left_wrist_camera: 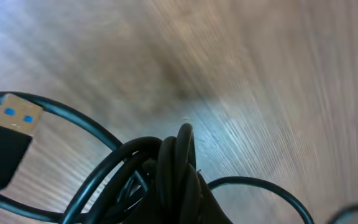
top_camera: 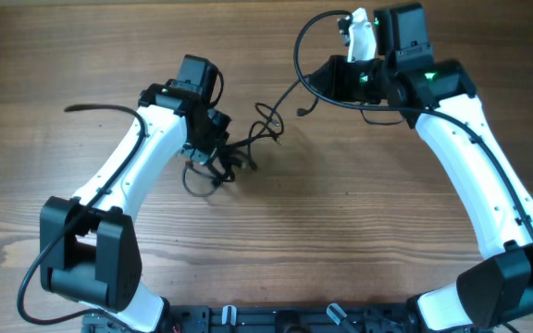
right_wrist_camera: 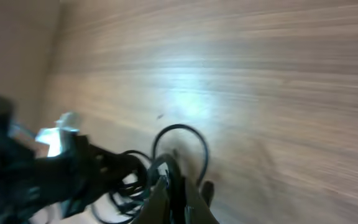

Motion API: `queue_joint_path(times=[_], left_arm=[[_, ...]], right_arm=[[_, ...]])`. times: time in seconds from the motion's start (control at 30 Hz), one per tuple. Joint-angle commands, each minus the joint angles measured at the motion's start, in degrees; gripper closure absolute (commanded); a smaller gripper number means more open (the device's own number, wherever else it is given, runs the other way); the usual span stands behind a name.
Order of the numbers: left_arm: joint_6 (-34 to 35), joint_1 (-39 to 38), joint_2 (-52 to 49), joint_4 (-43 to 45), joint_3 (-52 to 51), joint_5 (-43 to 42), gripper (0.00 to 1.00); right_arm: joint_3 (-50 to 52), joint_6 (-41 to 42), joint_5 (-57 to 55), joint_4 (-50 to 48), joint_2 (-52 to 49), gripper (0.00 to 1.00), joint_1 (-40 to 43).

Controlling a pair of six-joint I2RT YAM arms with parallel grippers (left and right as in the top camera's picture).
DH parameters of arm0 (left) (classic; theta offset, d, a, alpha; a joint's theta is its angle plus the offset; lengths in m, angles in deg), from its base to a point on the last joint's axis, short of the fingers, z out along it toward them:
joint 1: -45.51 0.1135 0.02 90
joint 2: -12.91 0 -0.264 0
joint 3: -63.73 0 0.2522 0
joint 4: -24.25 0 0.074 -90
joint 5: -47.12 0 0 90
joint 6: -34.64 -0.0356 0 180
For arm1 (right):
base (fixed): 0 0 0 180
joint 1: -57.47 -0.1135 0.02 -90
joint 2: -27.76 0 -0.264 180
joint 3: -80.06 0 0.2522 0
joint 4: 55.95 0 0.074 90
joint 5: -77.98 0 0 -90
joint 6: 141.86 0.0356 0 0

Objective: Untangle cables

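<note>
Tangled black cables (left_wrist_camera: 176, 171), on wooden surface (top_camera: 340, 231) left of centre, left jaws closed on the clump, right jaws closed at 1 strand running left to the clump

The cables (top_camera: 265, 122) are black; 1 plug (left_wrist_camera: 17, 116) is silver with blue inside. The desk (top_camera: 340, 231) is streaky brown wood grain. The left arm (top_camera: 128, 166) and right arm (top_camera: 479, 157) are white with black joints.
</note>
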Motion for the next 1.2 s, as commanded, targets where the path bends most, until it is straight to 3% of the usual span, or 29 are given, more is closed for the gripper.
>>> queue_joint_path(times=[0.0,0.07,0.17,0.3,0.4,0.53,0.67,0.87,1.07,1.17], left_arm=[[-20.87,0.15,5.01,3.98,-0.35,-6.62,0.96],[-27.93,0.15,10.56,6.54,-0.35,-10.47,0.96],[-28.89,0.28,17.81,7.04,-0.35,-11.04,0.94],[-24.70,0.31,19.96,2.29,-0.35,-9.22,0.96],[-16.65,0.33,19.87,-2.27,-0.35,-2.12,0.96],[-4.15,1.88,19.87,-6.56,-0.35,-2.32,0.96],[1.88,3.08,19.87,-8.33,-0.35,-6.45,0.96],[2.84,8.28,19.87,-8.70,-0.35,-12.66,0.96],[0.90,9.16,19.87,-8.70,-0.35,-17.38,0.96],[0.02,9.29,19.87,-8.72,-0.35,-17.97,0.96]], right_arm=[[-1.27,0.02,-10.40,-0.07,-2.12,0.96,0.76],[-1.27,-0.02,-10.36,1.62,-3.87,0.95,0.76],[-1.29,-3.02,-10.03,3.32,-4.55,0.92,0.33],[-1.88,-14.71,-1.97,3.21,-2.32,0.41,-2.14],[-2.75,-19.21,2.14,3.28,0.94,0.24,-3.58],[-2.29,-31.76,9.25,3.37,3.15,0.23,-11.43],[-2.01,-34.42,10.29,3.19,0.35,0.25,-18.08],[-1.53,-41.88,14.78,3.50,-2.38,0.28,-21.86],[-1.07,-41.79,14.78,-0.39,-7.17,0.38,-22.12],[-1.05,-41.51,9.55,-1.84,-8.70,0.58,-22.10]])
